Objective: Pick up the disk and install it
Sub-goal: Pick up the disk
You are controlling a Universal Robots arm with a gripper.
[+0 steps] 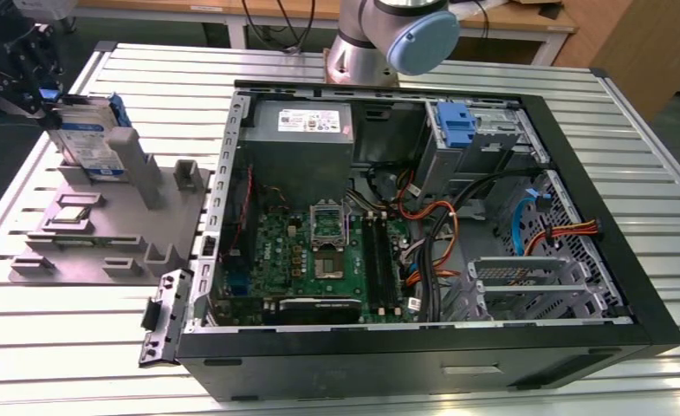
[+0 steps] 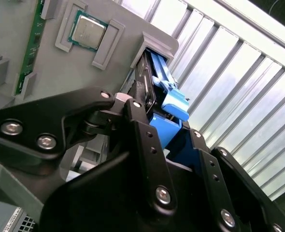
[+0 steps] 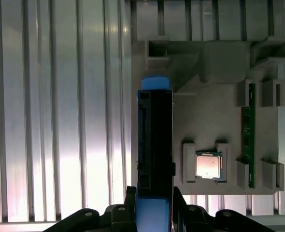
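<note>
Over at the exterior view's left, the disk (image 1: 86, 139) stands on its edge in a slot at the far corner of the grey fixture (image 1: 114, 234), its white-and-blue label facing the exterior camera. The end effector (image 1: 42, 97) sits at the disk's upper end on the side away from the case. In both wrist views its black fingers (image 2: 141, 126) sit on either side of the blue carrier. In the first wrist view the disk (image 3: 154, 140) appears edge-on, dark with blue at both ends, and the end effector (image 3: 153, 205) is pressed against the carrier on both flanks, so it is pinching the disk. From the second wrist view the end effector (image 2: 164, 121) grips the blue plastic just below the carrier's latch tab, and the disk (image 2: 154, 77) runs down into the fixture's slot. A processor chip (image 3: 208, 165) rests in its own pocket on the fixture (image 3: 205, 111), near the disk, and a green memory stick (image 3: 248, 135) stands along the fixture's edge beyond the chip. The case lies open on the slatted metal table (image 1: 640, 191), with the motherboard (image 1: 316, 251) showing, a grey power supply (image 1: 305, 130) at the far side and a blue bracket (image 1: 461, 126) in the drive bay beside it. The arm's base (image 1: 374, 43) stands behind the case.
</note>
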